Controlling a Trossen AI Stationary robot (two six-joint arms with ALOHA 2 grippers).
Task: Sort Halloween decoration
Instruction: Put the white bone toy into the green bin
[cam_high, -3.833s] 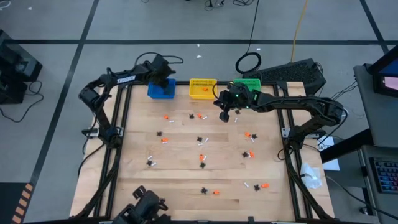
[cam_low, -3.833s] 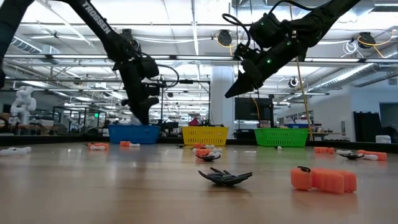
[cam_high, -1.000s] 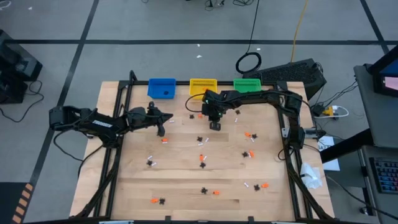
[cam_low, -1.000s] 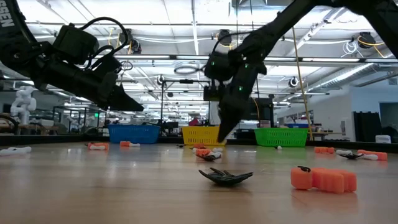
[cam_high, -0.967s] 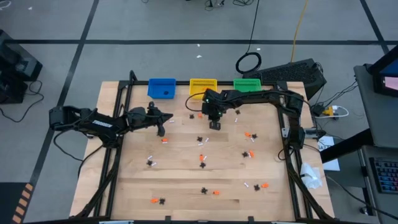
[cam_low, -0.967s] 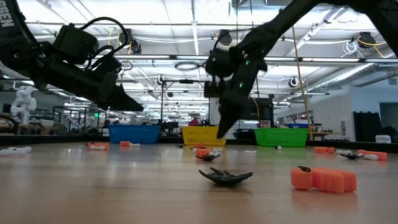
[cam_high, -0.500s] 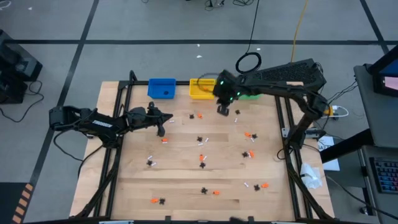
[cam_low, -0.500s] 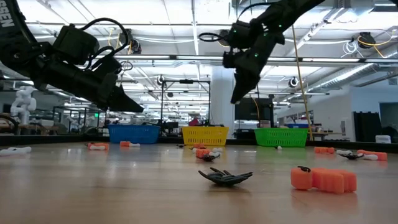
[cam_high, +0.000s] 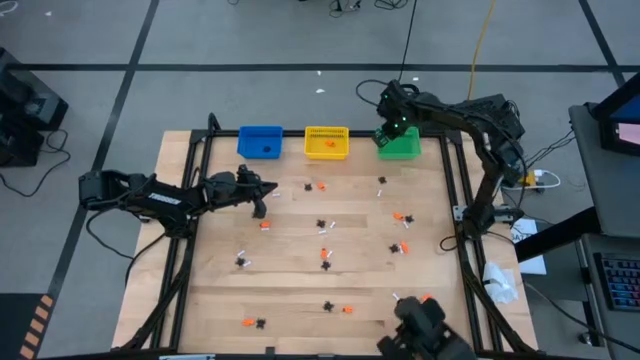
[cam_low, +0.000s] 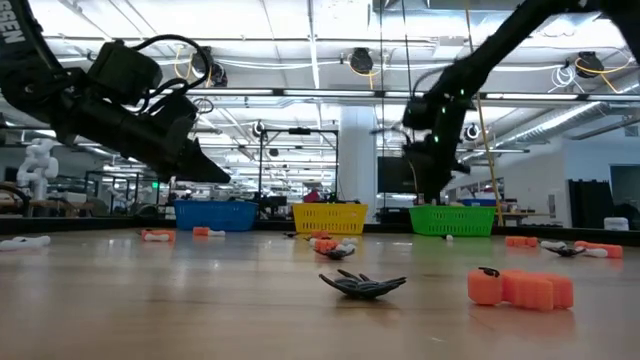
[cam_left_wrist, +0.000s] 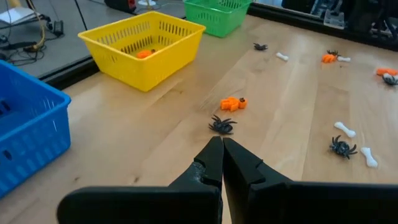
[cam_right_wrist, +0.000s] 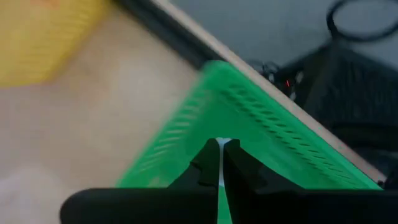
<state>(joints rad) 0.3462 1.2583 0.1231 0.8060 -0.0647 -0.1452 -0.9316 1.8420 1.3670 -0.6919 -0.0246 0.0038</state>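
Small black, orange and white Halloween decoration pieces (cam_high: 325, 225) lie scattered on the wooden table. Blue (cam_high: 260, 142), yellow (cam_high: 326, 142) and green (cam_high: 402, 146) bins stand in a row along the far edge. My right gripper (cam_right_wrist: 221, 144) is shut and points down over the green bin (cam_right_wrist: 261, 124), with a white speck between its tips. My left gripper (cam_left_wrist: 221, 142) is shut and hovers low over the table's left part, just short of a black spider (cam_left_wrist: 221, 126) and an orange piece (cam_left_wrist: 233, 104). My right gripper pinches a tiny white piece (cam_right_wrist: 221, 143) between its two fingertips. The fingers come from above, pointing down. The piece is lifted clear, above the green bin. Only a sliver of it shows, so which part is held cannot be told.
An orange piece (cam_left_wrist: 144, 53) lies in the yellow bin. A black spider (cam_low: 362, 284) and an orange piece (cam_low: 520, 288) lie near the front edge. A dark blurred shape (cam_high: 425, 335) shows at the table's near right. Black frame rails (cam_high: 190, 200) run along both sides.
My right gripper has risen from the table's middle and swung toward the far right, rolling its wrist, and now stands over the green bin, shut the whole time. My left gripper has moved from the blue bin out over the table's left part.
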